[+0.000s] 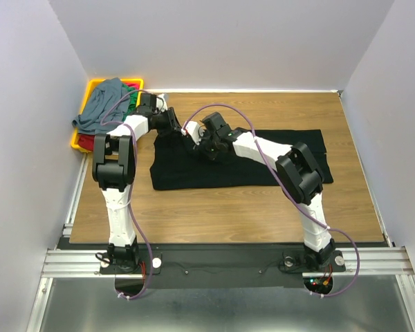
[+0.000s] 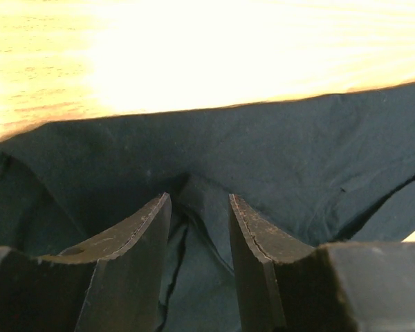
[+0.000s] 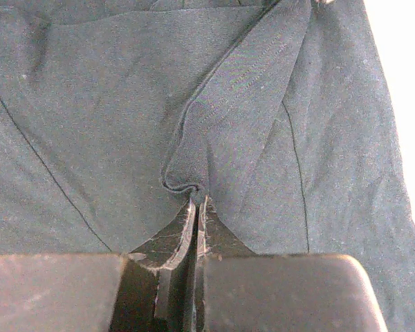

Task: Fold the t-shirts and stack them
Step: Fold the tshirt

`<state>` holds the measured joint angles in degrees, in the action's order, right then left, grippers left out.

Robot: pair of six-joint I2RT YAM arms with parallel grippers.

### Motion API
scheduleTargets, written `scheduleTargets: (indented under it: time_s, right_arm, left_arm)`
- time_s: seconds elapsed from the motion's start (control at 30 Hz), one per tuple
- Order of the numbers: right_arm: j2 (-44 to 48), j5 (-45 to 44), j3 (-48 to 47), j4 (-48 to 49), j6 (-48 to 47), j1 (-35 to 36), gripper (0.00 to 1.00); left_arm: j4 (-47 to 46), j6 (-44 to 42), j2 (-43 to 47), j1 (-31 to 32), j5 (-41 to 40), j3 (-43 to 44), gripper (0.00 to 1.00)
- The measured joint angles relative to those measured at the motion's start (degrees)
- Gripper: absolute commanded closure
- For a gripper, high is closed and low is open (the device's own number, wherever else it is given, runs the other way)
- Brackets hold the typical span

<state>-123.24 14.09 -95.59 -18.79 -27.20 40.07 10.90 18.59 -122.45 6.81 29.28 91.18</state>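
The large black t-shirt [image 1: 277, 160] lies spread flat across the middle of the wooden table. My left gripper [image 1: 175, 126] is at the shirt's far left part. In the left wrist view its fingers [image 2: 142, 228] stand apart, with a raised fold of the black cloth [image 2: 263, 152] between them. My right gripper [image 1: 198, 144] is just to its right and is shut on a pinched fold of the black cloth [image 3: 90, 104], with the hem edge bunched at the fingertips [image 3: 191, 207]. The grey-blue shirt [image 1: 102, 105], a green one [image 1: 132, 102] and a red one [image 1: 132, 85] lie heaped in the tray.
The yellow plastic tray [image 1: 94, 86] stands at the table's far left corner, close to the left wall. White walls enclose the table on three sides. Bare wood [image 1: 228, 214] shows between the shirt and the arm bases.
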Motion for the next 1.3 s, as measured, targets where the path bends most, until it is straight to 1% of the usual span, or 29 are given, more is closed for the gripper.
scheduleTargets:
  time_s: [0.2,0.33,0.43,0.57,0.63,0.67,0.7,1.3]
  right_arm:
    - [0.00,0.00,0.00,0.00,0.07,0.00,1.00]
    - [0.00,0.00,0.00,0.00,0.07,0.00,0.99]
    - [0.00,0.00,0.00,0.00,0.07,0.00,0.99]
    - [0.02,-0.02,0.00,0.00,0.04,-0.11,0.99]
    - [0.02,-0.02,0.00,0.00,0.04,-0.35,1.00]
    - [0.02,-0.02,0.00,0.00,0.07,-0.42,1.00]
    - [0.04,-0.02,0.00,0.00,0.07,-0.52,0.99]
    - [1.51,0.96,-1.25,0.61,3.41,-7.89,0.99]
  left_arm:
    - [0.17,0.26,-2.25,0.85,-0.50,0.81,0.53]
    - [0.57,0.44,-2.69,1.20,-1.09,0.81,0.60]
    - [0.83,0.55,-2.73,1.40,-1.22,1.27,0.68]
    - [0.92,0.63,-2.73,1.46,-1.29,2.16,0.86]
    - [0.96,0.57,-2.73,1.46,-1.18,2.67,0.91]
    - [0.92,0.59,-2.73,1.46,-1.18,2.78,0.97]
    - [1.09,0.59,-2.73,1.46,-1.11,3.13,1.00]
    - [3.45,0.52,-3.41,2.58,-0.33,12.46,1.00]
